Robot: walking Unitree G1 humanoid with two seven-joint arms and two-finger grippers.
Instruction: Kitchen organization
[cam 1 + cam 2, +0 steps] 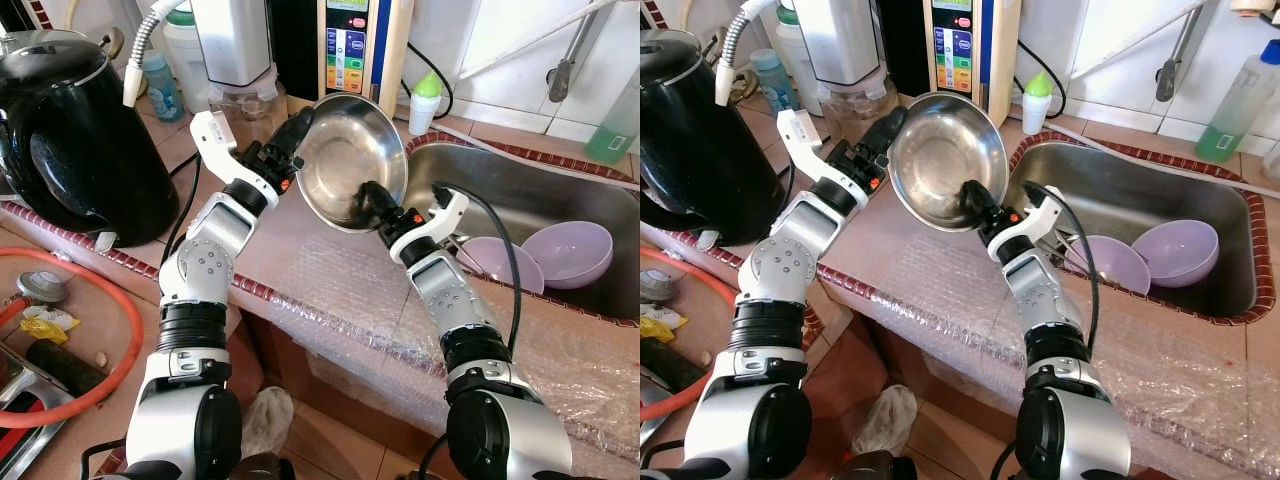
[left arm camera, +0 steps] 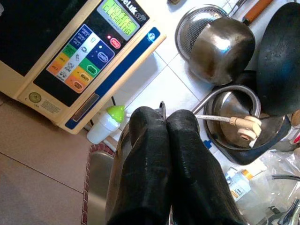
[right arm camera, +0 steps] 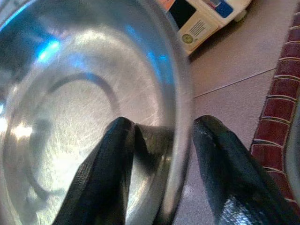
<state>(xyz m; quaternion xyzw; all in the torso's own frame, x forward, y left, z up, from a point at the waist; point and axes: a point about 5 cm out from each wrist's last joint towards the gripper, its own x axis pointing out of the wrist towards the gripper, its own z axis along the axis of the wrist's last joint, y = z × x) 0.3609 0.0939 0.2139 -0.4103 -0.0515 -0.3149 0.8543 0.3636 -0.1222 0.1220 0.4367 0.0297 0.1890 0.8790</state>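
A steel bowl [image 1: 345,150] hangs tilted above the brown tiled counter, its hollow facing me. My left gripper [image 1: 300,125] is shut on its upper left rim; in the left wrist view the black fingers [image 2: 145,154] press together over the thin rim [image 2: 161,105]. My right gripper [image 1: 368,205] is at the bowl's lower right rim. In the right wrist view it stands open astride the rim [image 3: 180,117], one finger [image 3: 110,159] inside the bowl and the other finger [image 3: 225,164] outside, a gap away from the metal.
A steel sink [image 1: 520,185] on the right holds two purple bowls [image 1: 570,250]. A black kettle [image 1: 70,130] stands at the left. A water machine [image 1: 350,45] and a small green-capped bottle [image 1: 425,100] are behind the bowl. Bubble wrap [image 1: 330,290] covers the counter's front edge.
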